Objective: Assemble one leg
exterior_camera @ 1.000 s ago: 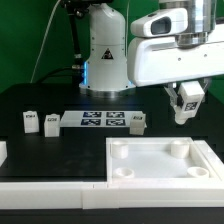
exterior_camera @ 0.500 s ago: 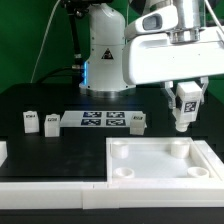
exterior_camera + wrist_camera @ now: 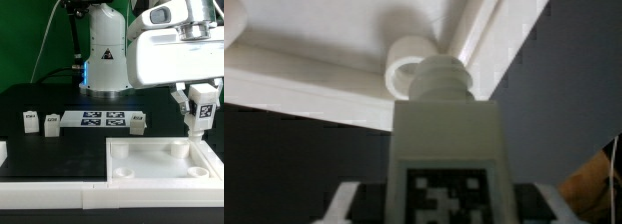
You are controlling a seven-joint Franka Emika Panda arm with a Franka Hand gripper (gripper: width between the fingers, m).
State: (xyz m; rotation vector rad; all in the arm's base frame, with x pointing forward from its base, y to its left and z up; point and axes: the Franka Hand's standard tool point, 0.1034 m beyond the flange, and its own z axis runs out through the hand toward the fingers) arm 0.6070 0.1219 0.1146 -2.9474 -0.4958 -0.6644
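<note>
My gripper (image 3: 199,116) is shut on a leg (image 3: 201,108), a white block with a black-and-white tag, held tilted above the far right corner of the white tray (image 3: 160,178). In the wrist view the leg (image 3: 446,150) fills the middle, its round peg end pointing at a round corner socket (image 3: 407,72) of the tray (image 3: 331,80). My gripper (image 3: 446,205) clamps it from both sides. Three more legs (image 3: 30,121), (image 3: 52,121), (image 3: 139,120) stand on the black table at the exterior view's left and middle.
The marker board (image 3: 102,120) lies flat between the standing legs. The robot base (image 3: 103,55) stands behind it. A white ledge (image 3: 50,186) runs along the table's near edge, left of the tray.
My gripper has carried the leg toward the exterior view's right and slightly lower, from above the table behind the tray to over the tray's far right corner socket.
</note>
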